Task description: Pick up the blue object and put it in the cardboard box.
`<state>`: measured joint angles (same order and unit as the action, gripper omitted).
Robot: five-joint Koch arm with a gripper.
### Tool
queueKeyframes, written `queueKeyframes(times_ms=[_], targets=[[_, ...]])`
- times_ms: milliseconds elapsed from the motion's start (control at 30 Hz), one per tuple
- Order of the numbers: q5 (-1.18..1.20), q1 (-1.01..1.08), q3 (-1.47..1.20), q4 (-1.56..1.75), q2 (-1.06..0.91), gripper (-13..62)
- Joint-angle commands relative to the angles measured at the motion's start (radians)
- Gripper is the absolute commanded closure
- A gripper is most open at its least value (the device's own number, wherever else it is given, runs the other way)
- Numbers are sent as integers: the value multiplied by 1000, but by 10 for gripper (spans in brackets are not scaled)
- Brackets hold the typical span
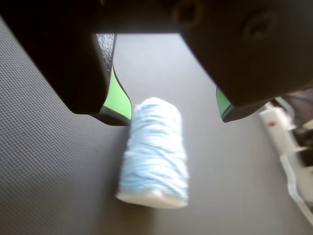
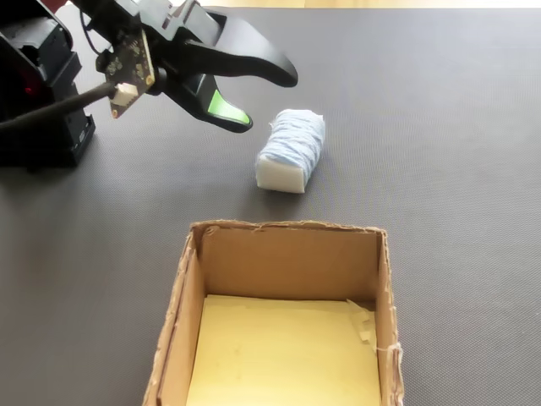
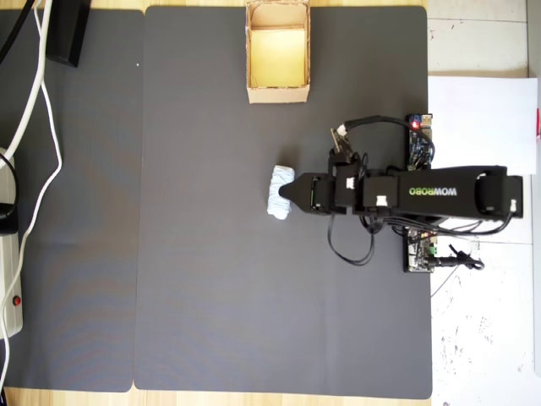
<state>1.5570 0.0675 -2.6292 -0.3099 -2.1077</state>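
Note:
The blue object is a pale blue-white wound bundle lying on its side on the dark mat. My gripper is open. Its two black jaws with green inner pads stand wide apart, just above and behind the bundle's near end, touching nothing. In the fixed view the gripper hovers to the left of the bundle, slightly above the mat. The cardboard box has a yellowish floor and sits in front of the bundle with nothing inside. In the overhead view the box stands at the mat's top edge.
A white power strip and white cables lie past the mat's left edge in the overhead view. The arm's base with circuit boards sits on the right. White paper lies beside it.

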Motion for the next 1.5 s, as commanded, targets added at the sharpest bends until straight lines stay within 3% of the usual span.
queueKeyframes(times_ms=[0,1033,1200,1467], targets=[[9,0,104,-15,32,155],[51,41,445,-195,583,166],[51,52,446,-184,611,217],[15,66,391,-51,583,481]])
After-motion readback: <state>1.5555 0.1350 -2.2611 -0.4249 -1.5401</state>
